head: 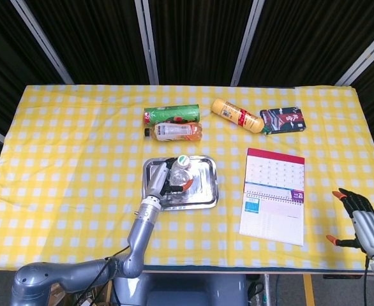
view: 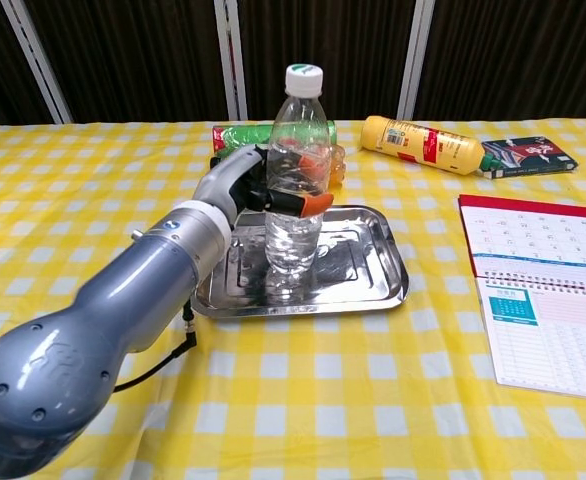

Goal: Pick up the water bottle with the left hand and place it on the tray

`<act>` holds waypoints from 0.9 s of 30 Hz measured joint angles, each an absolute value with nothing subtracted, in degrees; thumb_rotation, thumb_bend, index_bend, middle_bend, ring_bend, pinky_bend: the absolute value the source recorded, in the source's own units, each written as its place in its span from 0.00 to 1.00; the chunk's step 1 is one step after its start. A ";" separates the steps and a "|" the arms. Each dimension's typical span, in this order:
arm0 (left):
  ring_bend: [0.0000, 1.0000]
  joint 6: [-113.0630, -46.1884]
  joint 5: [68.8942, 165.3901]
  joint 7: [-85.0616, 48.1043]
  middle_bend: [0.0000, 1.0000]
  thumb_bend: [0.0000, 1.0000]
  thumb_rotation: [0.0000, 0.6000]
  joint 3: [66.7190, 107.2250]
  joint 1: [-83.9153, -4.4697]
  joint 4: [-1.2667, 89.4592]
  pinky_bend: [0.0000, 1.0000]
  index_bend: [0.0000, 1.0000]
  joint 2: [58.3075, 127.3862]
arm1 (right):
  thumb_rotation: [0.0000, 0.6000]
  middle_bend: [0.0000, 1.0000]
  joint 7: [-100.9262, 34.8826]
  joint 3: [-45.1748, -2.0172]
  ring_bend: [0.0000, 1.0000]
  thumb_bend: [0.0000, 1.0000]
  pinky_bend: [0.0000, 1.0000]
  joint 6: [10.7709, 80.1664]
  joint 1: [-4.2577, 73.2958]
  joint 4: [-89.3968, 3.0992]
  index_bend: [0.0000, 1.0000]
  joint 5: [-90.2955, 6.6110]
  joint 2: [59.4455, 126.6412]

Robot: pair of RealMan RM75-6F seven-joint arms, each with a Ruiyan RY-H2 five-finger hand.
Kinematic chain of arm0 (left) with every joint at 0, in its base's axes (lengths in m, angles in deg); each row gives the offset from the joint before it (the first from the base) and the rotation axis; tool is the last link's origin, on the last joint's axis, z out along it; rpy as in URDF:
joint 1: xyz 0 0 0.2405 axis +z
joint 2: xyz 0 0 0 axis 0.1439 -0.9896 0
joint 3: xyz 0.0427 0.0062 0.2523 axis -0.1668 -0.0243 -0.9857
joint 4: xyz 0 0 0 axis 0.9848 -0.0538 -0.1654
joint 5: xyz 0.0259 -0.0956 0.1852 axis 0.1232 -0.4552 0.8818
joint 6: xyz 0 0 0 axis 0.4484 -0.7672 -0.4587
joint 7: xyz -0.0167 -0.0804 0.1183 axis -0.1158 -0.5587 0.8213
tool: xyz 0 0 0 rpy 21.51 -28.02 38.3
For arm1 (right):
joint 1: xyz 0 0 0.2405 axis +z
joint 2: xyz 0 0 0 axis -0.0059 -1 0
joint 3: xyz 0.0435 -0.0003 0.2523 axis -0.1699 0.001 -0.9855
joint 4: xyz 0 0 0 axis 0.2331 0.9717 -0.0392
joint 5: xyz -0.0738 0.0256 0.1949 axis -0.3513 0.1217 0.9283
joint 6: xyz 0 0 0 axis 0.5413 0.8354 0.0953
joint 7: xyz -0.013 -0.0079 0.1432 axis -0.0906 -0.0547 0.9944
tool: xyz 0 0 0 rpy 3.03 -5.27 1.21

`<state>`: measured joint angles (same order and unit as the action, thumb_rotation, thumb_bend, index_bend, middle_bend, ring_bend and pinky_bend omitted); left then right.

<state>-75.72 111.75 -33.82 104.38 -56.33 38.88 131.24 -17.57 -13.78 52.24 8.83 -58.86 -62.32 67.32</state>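
Overhead, right hand (head: 367,224), chest view lacks it

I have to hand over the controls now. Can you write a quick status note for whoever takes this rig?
Left hand: grips the bottle, upright over the tray.
Right hand: holds nothing, fingers apart, at the table's near right edge.
Done: bottle picked up and brought over the tray's middle.
Unclear: whether its base already rests on the tray.
Left: set it down if needed, release, pull the left hand back.
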 measured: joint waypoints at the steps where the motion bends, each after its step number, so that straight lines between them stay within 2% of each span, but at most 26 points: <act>1: 0.22 -75.32 112.16 -34.61 0.79 0.53 1.00 104.26 -56.38 37.84 0.10 0.79 131.78 | 1.00 0.07 -17.46 -13.81 0.00 0.16 0.00 52.27 8.82 -58.81 0.13 -62.30 67.32; 5: 0.21 -74.55 114.02 -37.01 0.77 0.52 1.00 103.89 -56.36 35.26 0.10 0.76 133.20 | 1.00 0.07 -17.13 -13.85 0.00 0.16 0.00 52.42 8.76 -58.67 0.13 -62.33 67.22; 8: 0.16 -74.22 115.17 -37.99 0.67 0.50 1.00 103.55 -56.12 34.35 0.09 0.63 133.65 | 1.00 0.07 -16.84 -13.88 0.00 0.16 0.00 52.58 8.70 -58.63 0.13 -62.40 67.21; 13: 0.01 -73.82 117.35 -39.55 0.36 0.45 1.00 102.66 -55.55 34.58 0.03 0.40 133.18 | 1.00 0.07 -16.70 -13.85 0.00 0.16 0.00 52.82 8.61 -58.68 0.13 -62.60 67.14; 18: 0.00 -73.20 120.09 -40.95 0.17 0.32 1.00 101.26 -54.88 35.39 0.00 0.24 131.70 | 1.00 0.07 -16.69 -13.80 0.00 0.16 0.00 52.55 8.70 -58.71 0.13 -62.59 67.16; 27: 0.00 -71.21 121.53 -40.27 0.05 0.20 1.00 99.66 -53.88 37.46 0.00 0.13 129.06 | 1.00 0.07 -16.55 -13.79 0.00 0.16 0.00 52.34 8.65 -59.00 0.13 -62.26 66.81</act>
